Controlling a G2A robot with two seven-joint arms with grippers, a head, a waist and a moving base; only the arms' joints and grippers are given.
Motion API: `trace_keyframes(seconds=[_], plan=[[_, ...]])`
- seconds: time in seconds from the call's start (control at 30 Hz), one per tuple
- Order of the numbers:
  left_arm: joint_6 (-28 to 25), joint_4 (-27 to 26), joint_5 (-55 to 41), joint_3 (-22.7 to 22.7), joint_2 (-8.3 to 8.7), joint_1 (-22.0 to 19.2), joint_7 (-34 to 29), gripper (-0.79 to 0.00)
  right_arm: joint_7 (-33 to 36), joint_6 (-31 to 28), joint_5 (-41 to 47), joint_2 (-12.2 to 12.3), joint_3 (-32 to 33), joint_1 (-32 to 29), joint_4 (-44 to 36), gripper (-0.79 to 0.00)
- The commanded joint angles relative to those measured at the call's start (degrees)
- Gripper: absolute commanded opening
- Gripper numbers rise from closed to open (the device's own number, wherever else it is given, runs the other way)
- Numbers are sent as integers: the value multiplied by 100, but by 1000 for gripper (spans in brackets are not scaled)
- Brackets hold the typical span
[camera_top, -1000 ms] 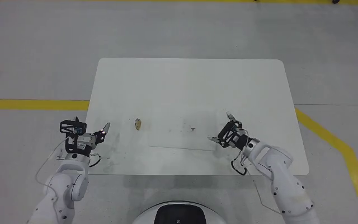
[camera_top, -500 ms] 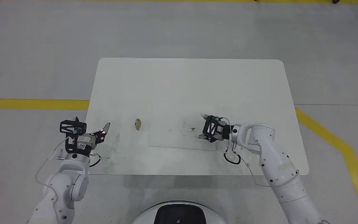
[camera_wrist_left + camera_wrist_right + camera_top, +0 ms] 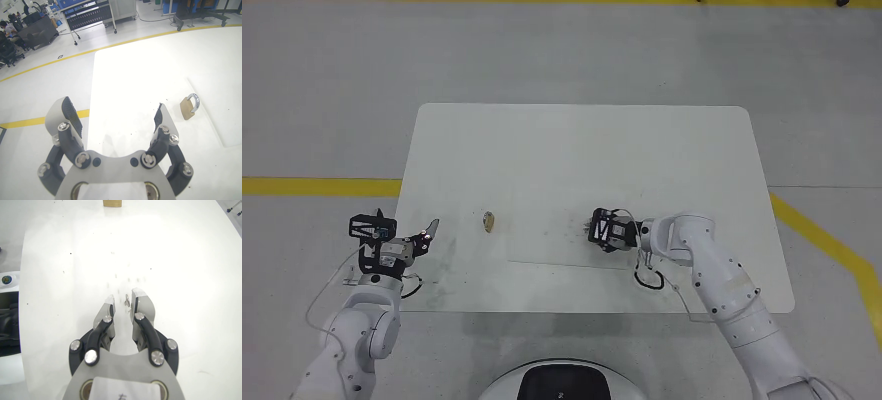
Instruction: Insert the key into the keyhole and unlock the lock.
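Note:
A brass padlock (image 3: 489, 221) with a silver shackle lies on the white table (image 3: 642, 150), left of centre; it also appears in the left wrist view (image 3: 189, 108) and the right wrist view (image 3: 112, 202). A small silver key (image 3: 127, 301) lies on the table between the fingers of my right gripper (image 3: 123, 295), close to one finger. That gripper (image 3: 594, 228) is low over the table, open by a narrow gap, with the key not clamped. My left gripper (image 3: 113, 105) stands wide open and empty at the table's left edge (image 3: 402, 223), a short way from the padlock.
Small dark specks dot the tabletop. A faint rectangular outline (image 3: 562, 264) marks the table's front middle. A yellow floor line (image 3: 312, 186) runs past the table's left side. The far half of the table is bare.
My right arm has swung left from near the table's right front toward the middle, ending with its fingers around the key. The left arm and the padlock have not moved.

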Motion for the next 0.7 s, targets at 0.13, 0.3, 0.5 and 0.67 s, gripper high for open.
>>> trace_keyframes(seconds=[0.13, 0.3, 0.5, 0.67], plan=[[0, 0, 0, 0, 0, 0, 0, 0, 80, 84, 17, -1, -80, 35, 0, -785], [0, 0, 0, 0, 0, 0, 0, 0, -39, 191, -45, 48, 18, -119, -191, -785], [0, 0, 0, 0, 0, 0, 0, 0, -895, 233, -304, 187, 397, -587, -685, -785], [0, 0, 0, 0, 0, 0, 0, 0, -2074, 267, -455, 303, 776, -1002, -871, -785]])
